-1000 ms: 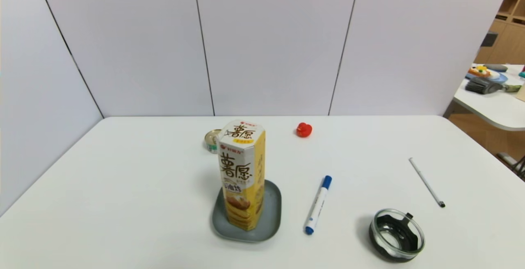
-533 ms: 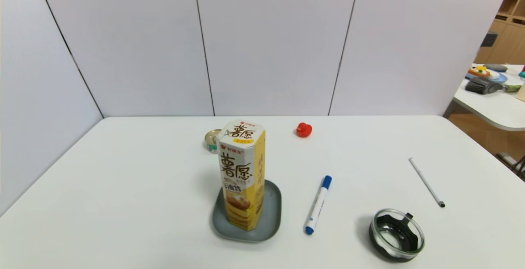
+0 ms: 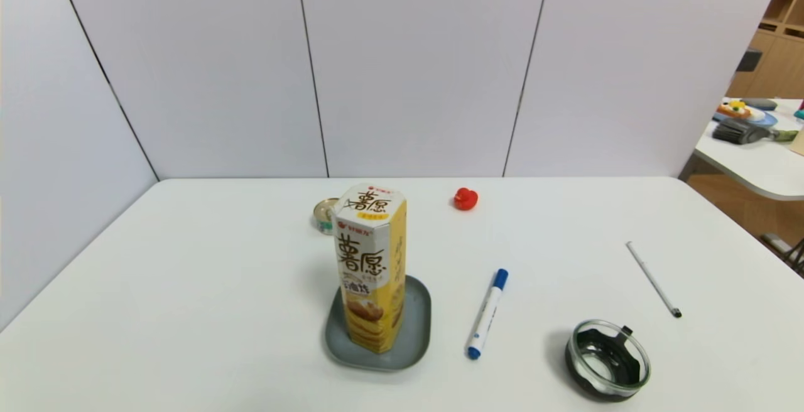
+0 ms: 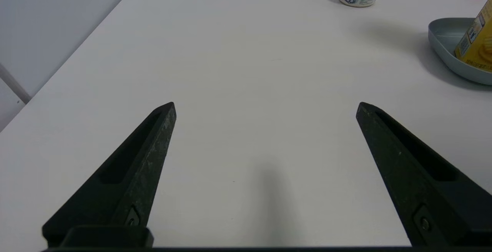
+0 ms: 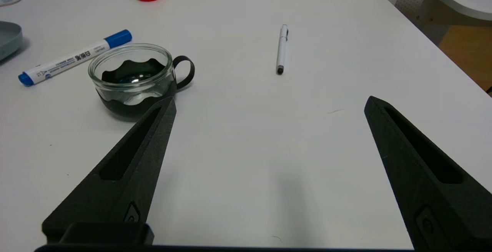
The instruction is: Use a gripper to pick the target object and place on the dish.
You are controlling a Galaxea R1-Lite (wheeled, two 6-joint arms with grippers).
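Observation:
The target object, a tall yellow-and-white snack box (image 3: 370, 267), stands upright on the grey-blue dish (image 3: 416, 330) near the table's middle front. In the left wrist view the dish (image 4: 446, 38) and a lower corner of the box (image 4: 476, 40) show far off at one edge. My left gripper (image 4: 265, 108) is open over bare table, holding nothing. My right gripper (image 5: 271, 104) is open too, empty, with the dish's rim (image 5: 9, 38) far off at the edge. Neither arm shows in the head view.
A small tin can (image 3: 325, 214) stands behind the box, a red toy duck (image 3: 465, 198) farther back. A blue marker (image 3: 487, 313) lies right of the dish, a black-and-glass cup (image 3: 607, 358) at front right, and a thin white pen (image 3: 653, 279) beyond it.

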